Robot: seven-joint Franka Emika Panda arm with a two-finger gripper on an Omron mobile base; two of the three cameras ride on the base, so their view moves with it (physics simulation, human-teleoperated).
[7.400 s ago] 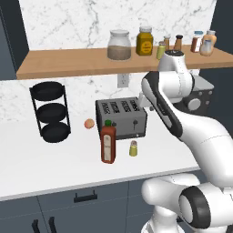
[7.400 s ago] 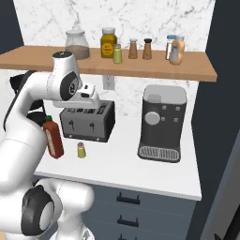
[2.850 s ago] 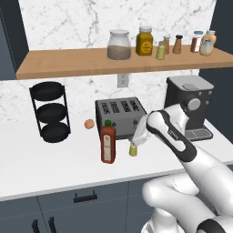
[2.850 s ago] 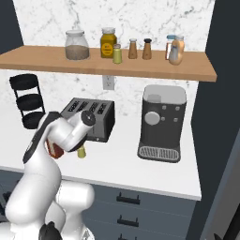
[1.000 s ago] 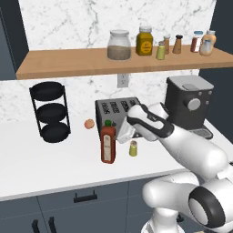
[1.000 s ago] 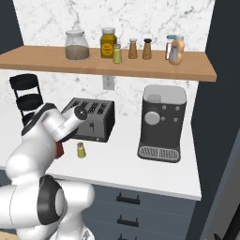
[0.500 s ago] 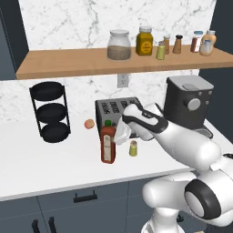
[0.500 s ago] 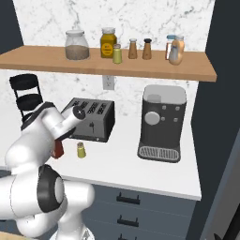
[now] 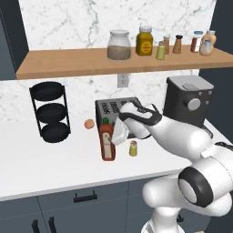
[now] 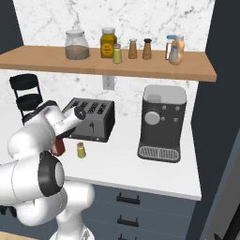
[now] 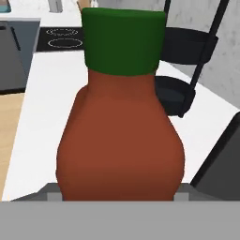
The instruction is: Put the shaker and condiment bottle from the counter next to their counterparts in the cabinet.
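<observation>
- The hand (image 9: 117,133) is at the upper part of the red condiment bottle (image 9: 107,144), which is slightly tilted and just lifted off the white table (image 9: 54,168). In the hand view the bottle (image 11: 121,126) sits right between the fingers, with its green cap (image 11: 123,41) near the top.
- The fingers hold the bottle, as it is off the table, though their tips are cut off at the bottom of the hand view, and the white wrist covers them from the left base view.
- From the right base view the arm hides most of the bottle; a red sliver (image 10: 58,147) shows beside the elbow.
- The yellow-green shaker (image 9: 133,148) stands on the table just beside the hand, apart from the bottle.
- Behind the hand sits the toaster (image 9: 111,108), partly covered by the arm in the left base view.
- On the bottle's far side from the hand stand a black three-tier rack (image 9: 51,113) and, nearer, a small orange egg-shaped thing (image 9: 89,124) too small to name surely.
- Well above the hand, the wooden cabinet shelf (image 9: 82,61) carries the counterparts (image 9: 182,43), a clear jar (image 9: 119,45) and an amber jar (image 9: 145,41).
- A coffee machine (image 10: 161,123) stands well apart from the hand.
</observation>
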